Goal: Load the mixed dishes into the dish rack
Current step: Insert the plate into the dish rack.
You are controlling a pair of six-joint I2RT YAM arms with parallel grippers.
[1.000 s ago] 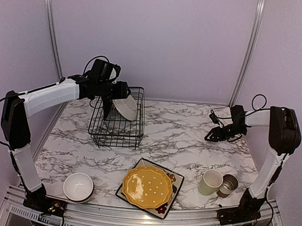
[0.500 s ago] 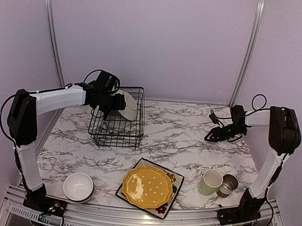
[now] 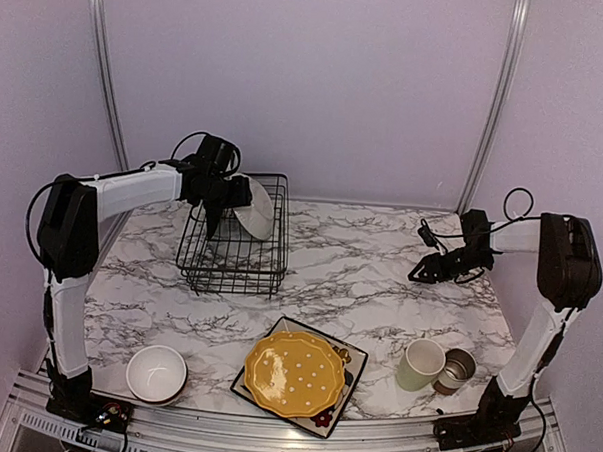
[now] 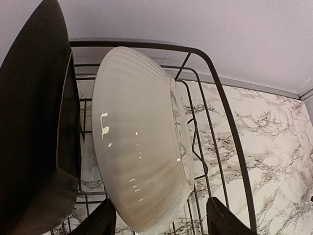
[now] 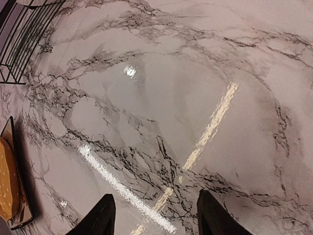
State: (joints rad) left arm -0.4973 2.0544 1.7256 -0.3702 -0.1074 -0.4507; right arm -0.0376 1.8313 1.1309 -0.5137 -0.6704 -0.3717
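The top external camera shows the dish rack (image 3: 233, 277) at the back, just left of the middle, of the marble tabletop (image 3: 359, 279). The left tool (image 3: 220, 214) reaches into it beside a standing white bowl (image 3: 254, 210) that leans on edge inside the wires. The right tool (image 3: 422, 271) hovers over bare marble at the far right, well apart from every dish. Along the near edge lie the dishes not yet loaded. A near white bowl (image 3: 156, 373) is at the left, and a yellow scalloped plate (image 3: 295, 374) is stacked on a black square plate (image 3: 325, 418) in the middle. At the right, a pale green mug (image 3: 421, 364) stands just beside a grey-brown cup (image 3: 457, 368).

The left wrist camera looks along the left tool into the dish rack. Its jaws stand wide, with the lower rim of the standing white bowl between them. One finger is just beside the bowl and the other is clear of it, so I judge that the tool has no hold and the bowl rests on the wires. Right beside the bowl stands a dark dish (image 4: 34, 127), probably a second black square plate, though its pattern is hidden.

The right wrist camera shows the right tool's jaws partly apart with nothing between them and only marble below. A corner of the dish rack shows at top left, and the edge of the yellow scalloped plate at the left.

I judge the task under halfway. One bowl, and perhaps a plate, is racked, and five dishes are left.
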